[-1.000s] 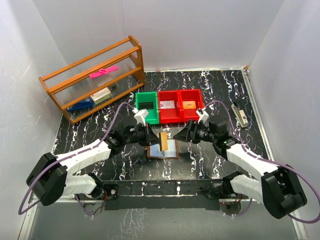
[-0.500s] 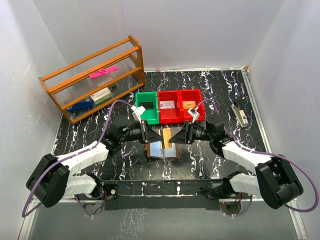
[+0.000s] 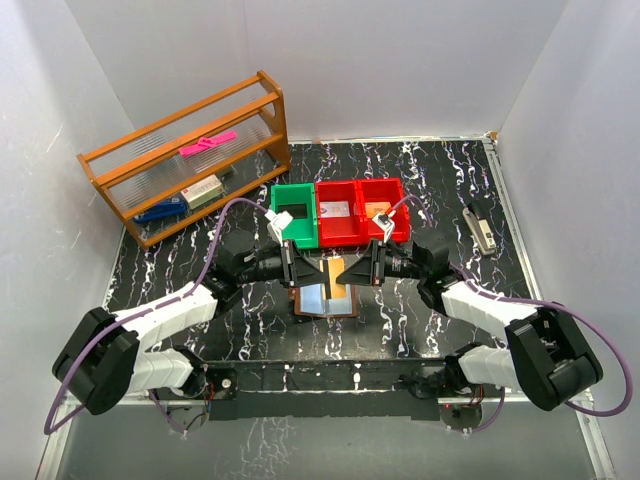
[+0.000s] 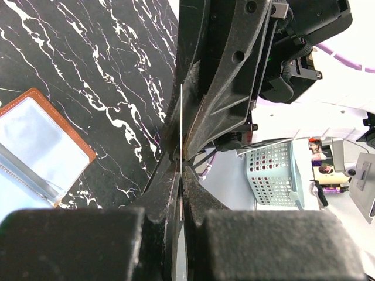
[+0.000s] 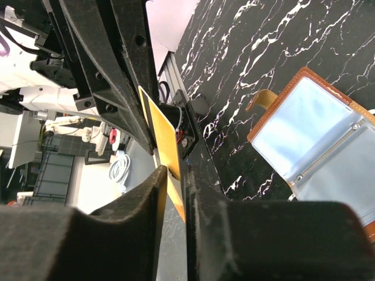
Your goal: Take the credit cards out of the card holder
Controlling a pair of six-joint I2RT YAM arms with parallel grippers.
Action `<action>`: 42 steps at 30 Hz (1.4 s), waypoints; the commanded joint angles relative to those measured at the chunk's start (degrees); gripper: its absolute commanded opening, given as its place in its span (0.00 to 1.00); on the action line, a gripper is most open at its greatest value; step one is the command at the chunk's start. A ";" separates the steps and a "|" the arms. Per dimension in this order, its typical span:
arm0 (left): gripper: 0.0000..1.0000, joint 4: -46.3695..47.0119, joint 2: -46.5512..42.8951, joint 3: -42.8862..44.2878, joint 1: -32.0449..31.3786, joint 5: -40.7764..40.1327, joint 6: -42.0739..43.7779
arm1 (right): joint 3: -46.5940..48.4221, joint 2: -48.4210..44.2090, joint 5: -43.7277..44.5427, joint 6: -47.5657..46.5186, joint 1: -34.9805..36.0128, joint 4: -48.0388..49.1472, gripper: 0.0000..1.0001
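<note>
Well back and left of the small brown leather card holder [image 3: 345,300] with its pale blue inside: orange-brown wooden shelf rack [image 3: 185,150], standing on the black white-veined marble-look table [image 3: 160,265]. Just behind the card holder: green plastic bin [image 3: 295,187], then two red plastic bins [image 3: 358,210] touching it in a row.

Card holder lying open and flat on the table at centre, clear sleeves up [image 4: 41,140] [image 5: 310,123].

Just above the card holder's back edge: left gripper [image 3: 305,271] [image 4: 183,164], fingers pressed together on the near end of a thin flat gold-orange plastic credit card [image 3: 333,276]. Card held roughly level, clear of the card holder, seen only as a pale line from the left wrist [image 4: 181,117] and as a gold face from the right wrist [image 5: 161,134].

Above the card holder's right half, facing the left gripper tip to tip: right gripper [image 3: 345,270] [image 5: 174,175], fingers narrowly either side of the same card's other end. Pressed on it or just short: cannot tell.

Far right of the card holder, near the table edge: small grey stapler-like object [image 3: 481,230].
</note>
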 commanded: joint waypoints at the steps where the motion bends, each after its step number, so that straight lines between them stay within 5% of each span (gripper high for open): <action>1: 0.00 1.31 -1.11 0.12 0.10 1.55 0.45 | 0.42 -0.49 -1.65 1.17 0.09 5.18 0.13; 5: 0.00 0.63 -1.03 0.36 0.14 1.99 0.62 | 0.25 -0.93 -1.81 1.26 0.14 5.21 0.00; 8: 0.01 -1.47 -1.19 0.74 0.14 1.36 1.16 | 0.16 -1.66 -1.54 1.21 0.14 4.68 0.00; 14: 0.55 -8.82 -2.64 2.20 0.10 -2.86 3.75 | 2.01 -3.83 2.22 -4.26 0.10 -3.85 0.00; 22: 0.96 -26.59 -9.32 6.34 0.14 -18.16 11.09 | 10.24 -9.23 23.28 -18.81 0.08 -27.84 0.00; 31: 0.99 -41.60 -17.08 9.04 0.23 -35.03 14.57 | 17.36 -9.79 49.67 -34.44 0.13 -35.31 0.00; 42: 0.99 -46.32 -18.24 10.22 0.23 -38.15 15.67 | 22.49 -4.11 65.83 -64.61 0.05 -27.23 0.00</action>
